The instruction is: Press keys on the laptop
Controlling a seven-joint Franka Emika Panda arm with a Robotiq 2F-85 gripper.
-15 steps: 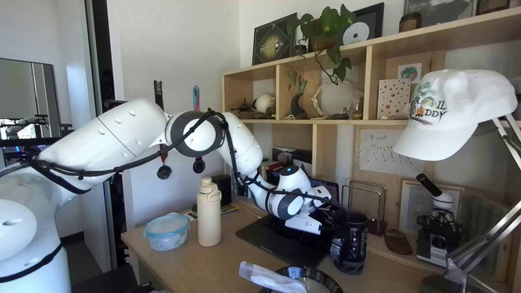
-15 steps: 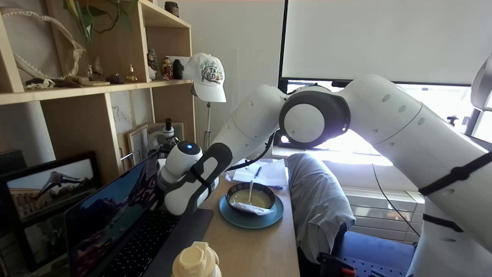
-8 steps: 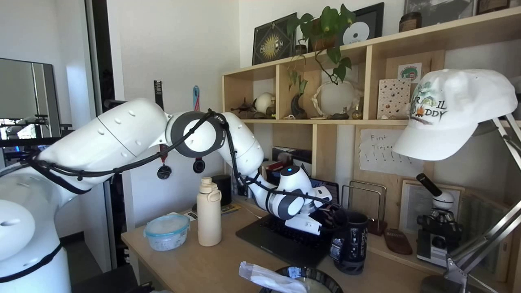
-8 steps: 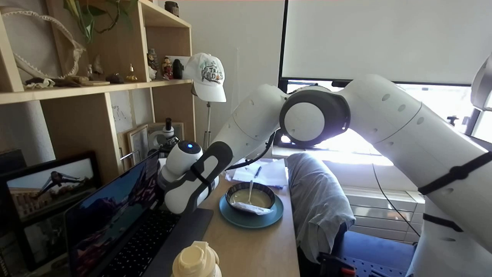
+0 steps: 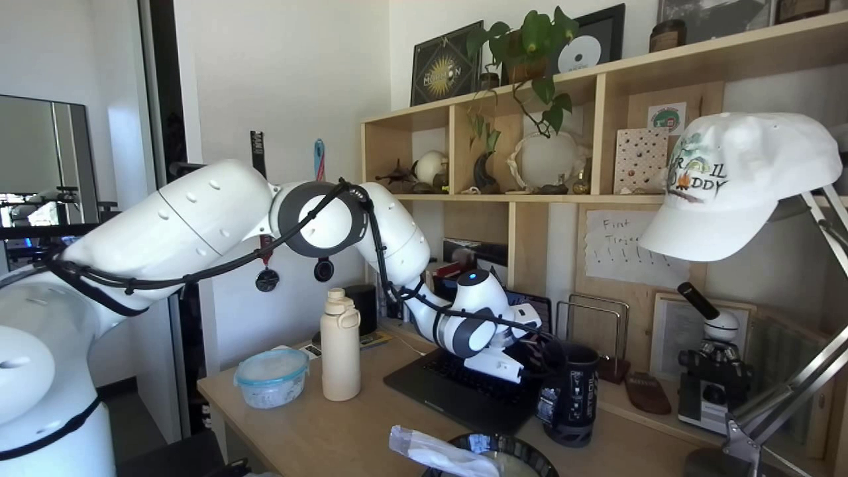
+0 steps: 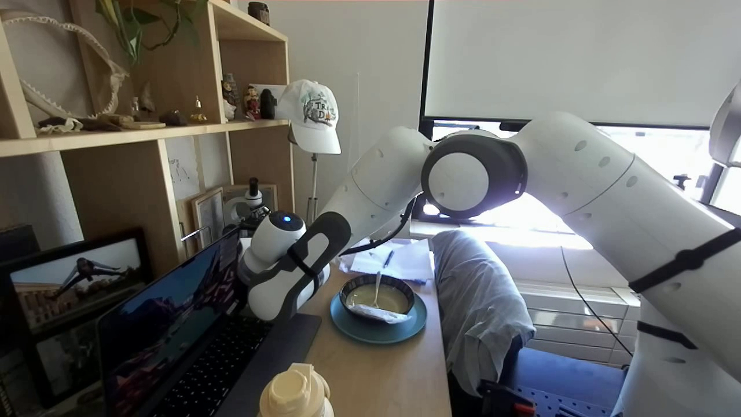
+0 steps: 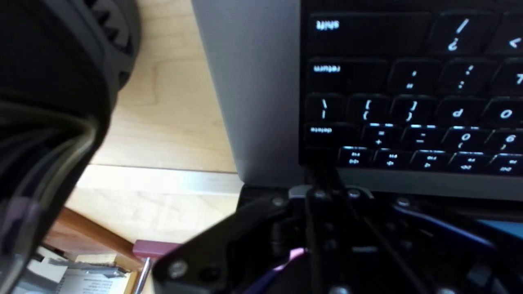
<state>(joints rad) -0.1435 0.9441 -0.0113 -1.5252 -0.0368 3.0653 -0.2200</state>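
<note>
Wooden desk (image 5: 371, 430): one laptop (image 5: 454, 392), one bottle (image 5: 340, 358), one mug (image 5: 575, 397); one tool (image 7: 322, 169), pressed together, at the keys (image 7: 412, 108).

Laptop (image 6: 185, 315): open on the counter (image 6: 382, 376), showing a red, blue and dark picture
Keys (image 6: 214, 365): dark rows with small pale marks
Arm (image 6: 463, 180): white, bent, its lower end at the laptop's far side
Bottle (image 6: 292, 394): cream, near the laptop, lower part out of view
Bowl (image 6: 399, 285): on a blue plate (image 6: 379, 335), a utensil (image 6: 378, 288) standing in it, a packet (image 6: 379, 314) across its rim
Papers (image 6: 408, 260): beyond the bowl, a pen (image 6: 388, 259) on top
Cap (image 6: 315, 116): white, perched on a stand (image 6: 314, 174)
</note>
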